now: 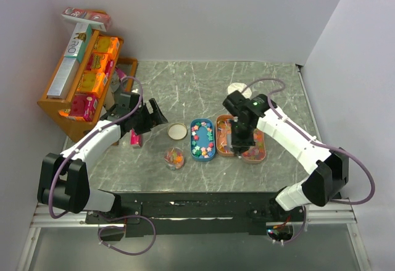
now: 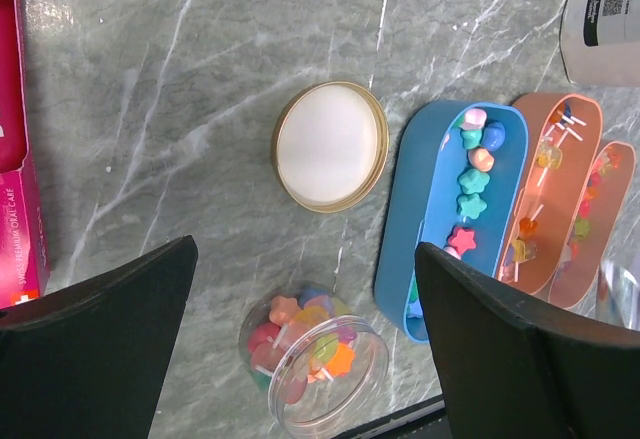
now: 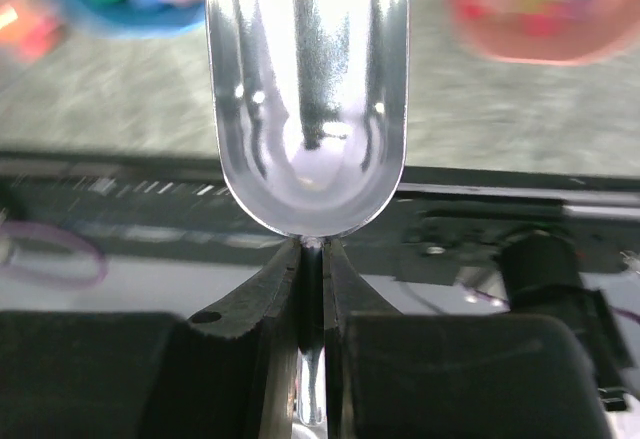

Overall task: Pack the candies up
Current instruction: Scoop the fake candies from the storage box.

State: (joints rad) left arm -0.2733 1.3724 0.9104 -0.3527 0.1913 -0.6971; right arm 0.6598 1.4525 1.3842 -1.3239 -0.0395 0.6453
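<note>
Right gripper (image 3: 312,254) pinched on the thin handle of a shiny metal scoop (image 3: 307,89), left gripper (image 2: 305,269) spread wide and empty over the table near a clear round jar (image 2: 345,394) of mixed-colour candies (image 2: 300,334)

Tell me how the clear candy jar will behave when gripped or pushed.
The clear jar looks like thin plastic, so probably light and slightly squeezable. Its smooth round wall may slip. Its lid lies apart, so tilting would likely spill the candies.
</note>
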